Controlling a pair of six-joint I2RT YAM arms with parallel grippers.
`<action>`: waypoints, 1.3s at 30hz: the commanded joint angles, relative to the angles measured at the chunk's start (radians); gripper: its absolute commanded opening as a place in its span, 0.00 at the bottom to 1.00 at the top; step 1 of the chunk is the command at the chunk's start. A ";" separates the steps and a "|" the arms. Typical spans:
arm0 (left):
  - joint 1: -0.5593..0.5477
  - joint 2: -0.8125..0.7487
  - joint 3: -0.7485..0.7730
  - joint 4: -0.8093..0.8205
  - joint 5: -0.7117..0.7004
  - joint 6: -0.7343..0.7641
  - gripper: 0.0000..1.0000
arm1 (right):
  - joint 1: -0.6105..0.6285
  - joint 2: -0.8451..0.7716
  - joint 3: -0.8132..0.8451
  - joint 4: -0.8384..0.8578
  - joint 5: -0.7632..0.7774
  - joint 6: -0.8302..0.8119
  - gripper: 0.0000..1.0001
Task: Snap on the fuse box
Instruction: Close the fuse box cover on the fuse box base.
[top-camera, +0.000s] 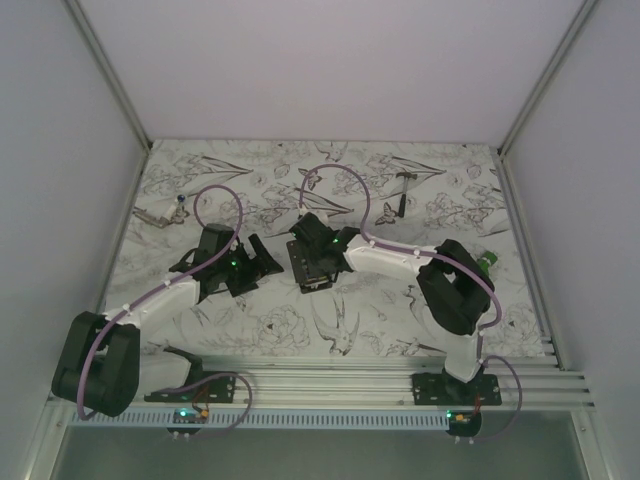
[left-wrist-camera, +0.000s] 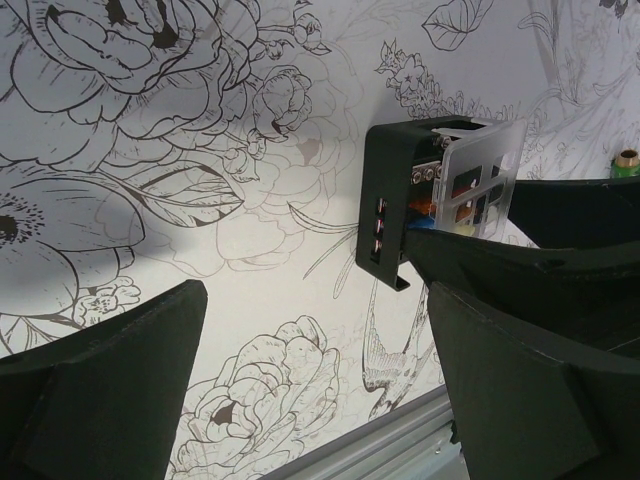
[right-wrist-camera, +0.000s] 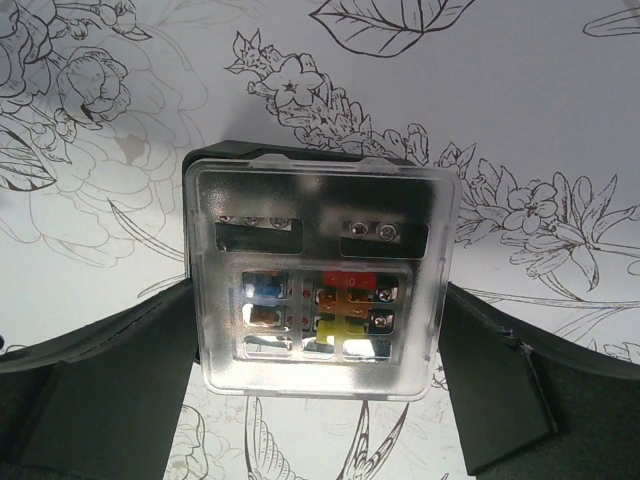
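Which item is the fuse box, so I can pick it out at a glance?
Start at the flower-printed table and go to its middle, where the right gripper points down. Between its spread fingers sits the fuse box, a black rectangular block under a clear lid. Only it shows small blue, yellow and red-orange fuses; the hammer and green object lie farther right.

**Tally, floral-print table**

Robot arms: two, one gripper apiece: left gripper (left-wrist-camera: 305, 290), right gripper (right-wrist-camera: 320, 335).
Fuse box (right-wrist-camera: 320, 200): one, under one clear cover (right-wrist-camera: 225, 340).
Screw heads beneath the cover: at least seven, in groups of three, two and two.
Green object (top-camera: 487, 262): one.
Small dark hammer (top-camera: 391, 208): one.
Fuses: too crowded to count.
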 joint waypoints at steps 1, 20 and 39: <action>0.010 -0.010 -0.015 -0.025 -0.007 0.012 0.96 | 0.013 -0.006 0.029 0.007 0.024 0.033 0.97; 0.010 -0.016 -0.019 -0.024 -0.007 0.010 0.96 | 0.040 -0.055 0.025 0.025 0.076 0.061 0.97; 0.009 -0.017 -0.021 -0.025 -0.005 0.007 0.96 | 0.059 -0.009 0.018 0.071 0.069 0.084 1.00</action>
